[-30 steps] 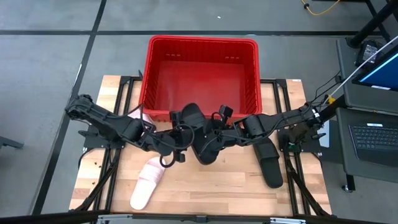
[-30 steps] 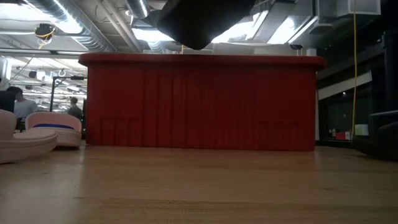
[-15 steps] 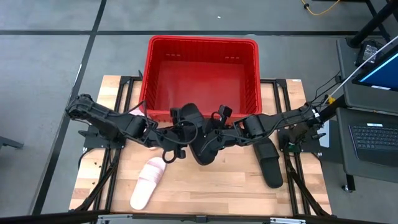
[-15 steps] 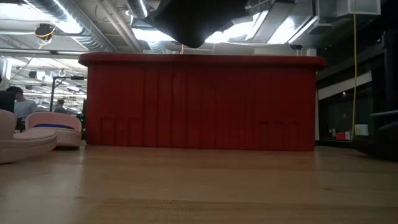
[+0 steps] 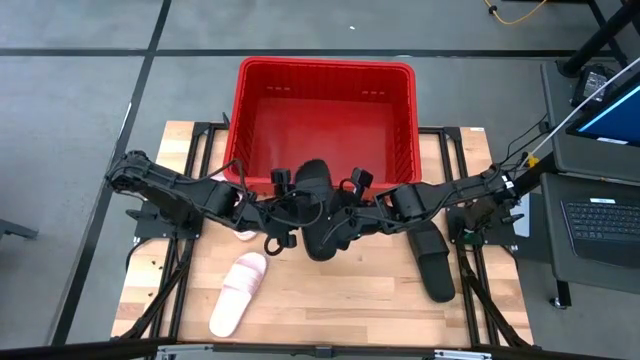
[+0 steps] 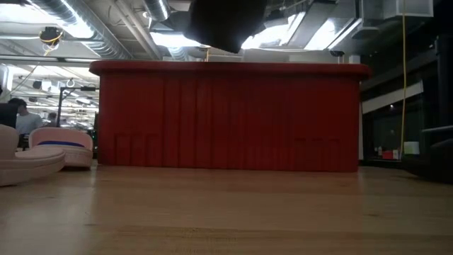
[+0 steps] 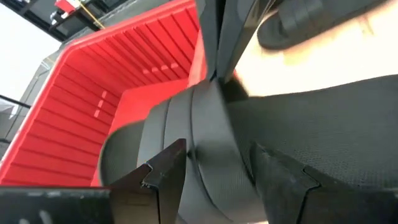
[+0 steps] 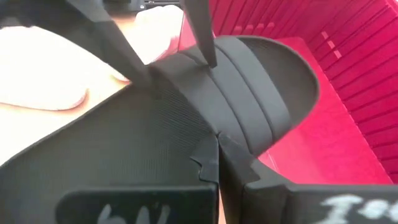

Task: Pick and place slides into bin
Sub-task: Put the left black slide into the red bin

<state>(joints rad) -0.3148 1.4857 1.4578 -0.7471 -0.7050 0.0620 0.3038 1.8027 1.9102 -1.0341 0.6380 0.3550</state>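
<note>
We see the red bin (image 5: 326, 110) at the table's (image 5: 330, 300) far edge. Both grippers, left (image 5: 285, 208) and right (image 5: 345, 208), pinch one black slide (image 5: 318, 205) raised over its near rim. Another black slide (image 5: 432, 258) and a pink one (image 5: 238, 290) lie on the table.

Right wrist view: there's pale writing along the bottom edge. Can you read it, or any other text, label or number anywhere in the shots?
Pale handwritten marks on the right gripper, shut on the black slide: cut off and blurred, not readable.
Pale marks on the left gripper's body: blurred, not readable.
Red bin, pink slide, second black slide: no text visible.
Laptop screen: too small to read.
</note>
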